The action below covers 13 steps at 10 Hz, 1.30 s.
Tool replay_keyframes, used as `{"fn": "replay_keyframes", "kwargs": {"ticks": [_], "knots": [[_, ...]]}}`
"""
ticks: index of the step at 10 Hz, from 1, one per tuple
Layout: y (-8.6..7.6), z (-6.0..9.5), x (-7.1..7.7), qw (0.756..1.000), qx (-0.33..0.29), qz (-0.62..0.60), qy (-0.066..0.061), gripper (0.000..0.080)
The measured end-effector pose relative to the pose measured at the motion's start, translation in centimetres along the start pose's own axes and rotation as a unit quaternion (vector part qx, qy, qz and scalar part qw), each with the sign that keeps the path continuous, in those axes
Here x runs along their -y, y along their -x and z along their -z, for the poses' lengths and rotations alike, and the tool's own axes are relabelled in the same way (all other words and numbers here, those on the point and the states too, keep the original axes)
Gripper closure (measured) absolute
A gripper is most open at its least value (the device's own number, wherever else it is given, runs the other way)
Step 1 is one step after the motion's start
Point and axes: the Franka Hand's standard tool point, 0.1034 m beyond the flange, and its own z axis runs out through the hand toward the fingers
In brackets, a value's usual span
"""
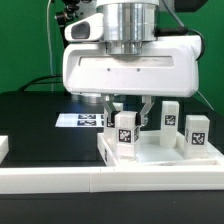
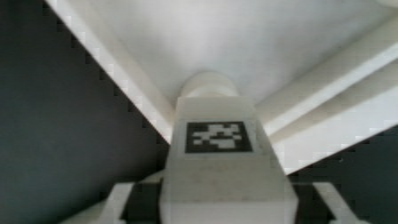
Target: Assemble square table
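Exterior view, lower left of frame: a black tabletop (image 1: 30,125) carries the scene, and a long white border rail (image 1: 60,186) runs along the bottom edge. Left of centre, the marker board (image 1: 78,120) lies flat on the tabletop. At centre, the arm's white tool (image 1: 131,112) hangs down from the top of the frame over the near-left corner of the square table panel (image 1: 160,157), which lies flat in the lower right with its raised rim upward. A white tagged leg (image 1: 125,131) stands upright at that corner, directly beneath the tool. Further right, a second leg (image 1: 168,116) stands upright at the panel's far side, and a third leg (image 1: 197,131) stands upright near the right edge of frame; both are apart from the tool. In the wrist view, the tool (image 2: 217,202) is clamped on the first leg (image 2: 217,135): the dark pads (image 2: 139,203) lie against both flanks of the block, with its tag facing the camera. The panel's rim (image 2: 125,55) shows behind the leg.
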Motion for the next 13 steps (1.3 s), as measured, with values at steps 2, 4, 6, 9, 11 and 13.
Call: {"fn": "replay_keyframes", "kwargs": {"ticks": [2, 4, 6, 9, 11, 13], "knots": [[0.09, -0.03, -0.02, 0.994, 0.000, -0.107, 0.001, 0.0509], [0.22, -0.08, 0.05, 0.973, -0.002, -0.231, 0.000, 0.0509], [0.37, -0.12, 0.17, 0.944, -0.001, -0.330, 0.000, 0.0509], [0.36, -0.16, 0.19, 0.898, 0.001, -0.440, -0.003, 0.0509], [0.37, -0.17, 0.21, 0.874, 0.004, -0.486, -0.005, 0.0509], [0.37, -0.18, 0.23, 0.859, 0.004, -0.512, -0.005, 0.0509]]}}
